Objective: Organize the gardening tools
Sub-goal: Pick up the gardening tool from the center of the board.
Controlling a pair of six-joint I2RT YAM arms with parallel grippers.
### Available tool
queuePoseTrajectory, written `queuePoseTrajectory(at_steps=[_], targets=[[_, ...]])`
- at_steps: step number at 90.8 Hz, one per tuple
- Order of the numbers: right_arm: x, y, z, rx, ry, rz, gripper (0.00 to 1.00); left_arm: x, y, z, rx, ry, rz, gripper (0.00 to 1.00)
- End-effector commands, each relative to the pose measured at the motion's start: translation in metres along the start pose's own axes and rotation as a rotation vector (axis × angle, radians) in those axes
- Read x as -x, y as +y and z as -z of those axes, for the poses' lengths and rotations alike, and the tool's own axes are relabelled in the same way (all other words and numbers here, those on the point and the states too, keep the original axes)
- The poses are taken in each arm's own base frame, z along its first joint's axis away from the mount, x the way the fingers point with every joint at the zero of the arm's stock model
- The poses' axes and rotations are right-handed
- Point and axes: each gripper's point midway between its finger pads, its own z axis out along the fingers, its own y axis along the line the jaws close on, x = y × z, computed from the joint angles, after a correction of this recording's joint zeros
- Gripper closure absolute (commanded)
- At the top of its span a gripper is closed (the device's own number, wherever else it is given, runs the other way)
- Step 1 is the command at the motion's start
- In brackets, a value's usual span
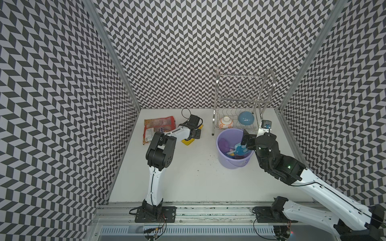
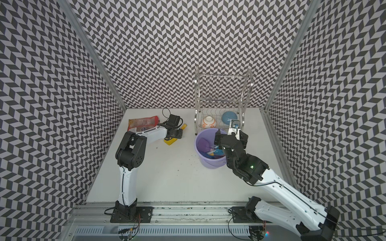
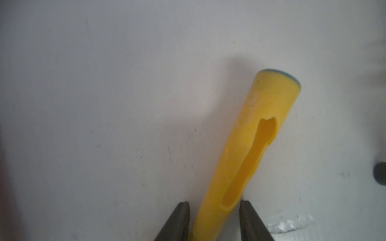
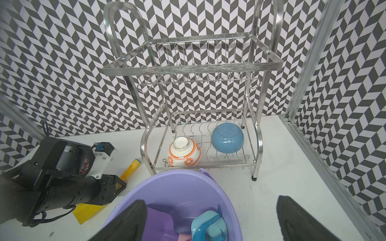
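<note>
A yellow scoop (image 1: 188, 141) lies on the white table left of a lavender bucket (image 1: 221, 158), its handle pointing toward the back wall. My left gripper (image 1: 195, 136) reaches down over that handle (image 3: 261, 125). In the left wrist view the left gripper (image 3: 215, 203) has a finger on each side of the handle. My right gripper (image 4: 211, 200) hangs open over the bucket (image 4: 167, 177), holding nothing. Inside the bucket lie a purple scoop (image 4: 158, 221) and a light blue spade (image 4: 208, 225); other tools below them are mostly hidden.
A red snack bag (image 1: 158, 127) lies flat behind the left arm. A steel dish rack (image 1: 240, 100) stands at the back right, close behind the bucket. It holds a white-and-orange bowl (image 1: 225, 123) and a blue bowl (image 1: 246, 119). Patterned walls close in three sides.
</note>
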Motion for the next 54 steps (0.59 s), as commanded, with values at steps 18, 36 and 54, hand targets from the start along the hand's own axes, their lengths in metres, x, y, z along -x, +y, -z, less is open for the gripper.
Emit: queuePoseTrajectory(at_steps=[18,36,54], targets=[[0.006,-0.003,0.004,0.016,-0.026,-0.043,0.0,0.02,0.006,0.01,-0.007,-0.064,0.096,1.0],[-0.002,0.007,0.003,0.073,0.0,-0.053,0.0,0.055,0.016,0.058,-0.057,-0.213,0.254,1.0],[-0.013,0.036,0.005,0.243,0.015,-0.076,0.0,0.094,0.014,0.135,-0.217,-0.415,0.481,1.0]])
